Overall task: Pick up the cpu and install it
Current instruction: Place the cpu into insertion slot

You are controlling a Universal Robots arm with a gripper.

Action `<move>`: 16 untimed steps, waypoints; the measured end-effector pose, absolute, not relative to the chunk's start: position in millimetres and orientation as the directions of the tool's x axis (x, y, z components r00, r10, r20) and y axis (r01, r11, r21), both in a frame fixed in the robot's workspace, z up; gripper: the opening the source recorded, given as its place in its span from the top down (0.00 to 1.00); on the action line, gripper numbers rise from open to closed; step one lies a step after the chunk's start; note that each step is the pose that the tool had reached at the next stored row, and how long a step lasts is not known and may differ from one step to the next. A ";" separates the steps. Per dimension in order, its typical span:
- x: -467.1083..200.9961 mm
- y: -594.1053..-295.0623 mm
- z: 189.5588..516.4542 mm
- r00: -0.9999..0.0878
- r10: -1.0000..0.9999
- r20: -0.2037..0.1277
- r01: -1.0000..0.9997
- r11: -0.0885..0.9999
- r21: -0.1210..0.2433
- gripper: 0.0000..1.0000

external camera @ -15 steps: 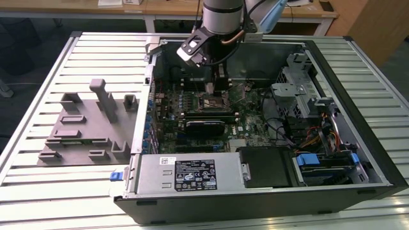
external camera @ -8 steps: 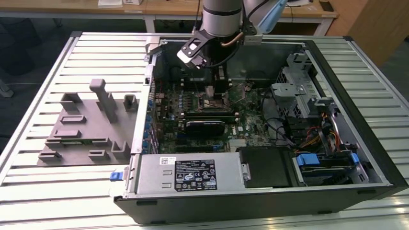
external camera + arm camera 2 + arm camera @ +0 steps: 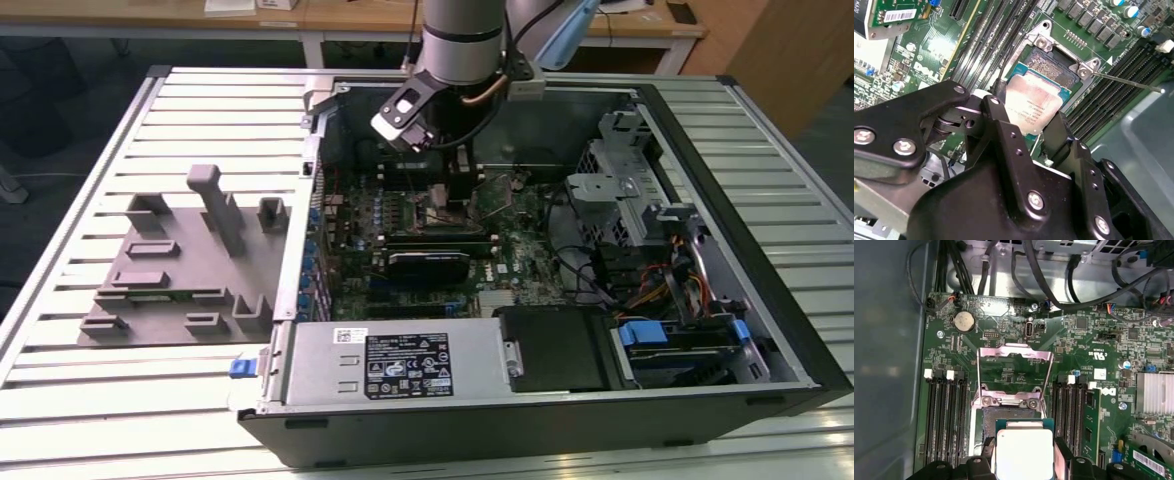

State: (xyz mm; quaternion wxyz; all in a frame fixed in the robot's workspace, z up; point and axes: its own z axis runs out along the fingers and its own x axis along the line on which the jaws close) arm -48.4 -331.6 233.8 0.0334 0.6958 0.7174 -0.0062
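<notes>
Install step in hand: cpu (image 3: 1024, 450) clamped by gripper (image 3: 1028, 122), held over open socket (image 3: 1051, 67); square alignment called for before seating.

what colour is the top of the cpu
The cpu top is silvery grey, clearest in the first wrist view.

arm (image 3: 461, 30) reaching down; claw (image 3: 1029, 117) pinching cpu (image 3: 1034, 100) between both fingers (image 3: 1006, 140).
</notes>
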 end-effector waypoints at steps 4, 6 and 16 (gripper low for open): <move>-48.4 -331.6 228.1 -0.029 0.998 -0.057 0.999 0.031 0.038 0.46; -48.5 -331.6 226.2 -0.025 0.998 -0.057 0.999 0.027 0.038 0.46; -48.9 -331.6 216.4 -0.004 0.998 -0.057 0.999 0.006 0.038 0.46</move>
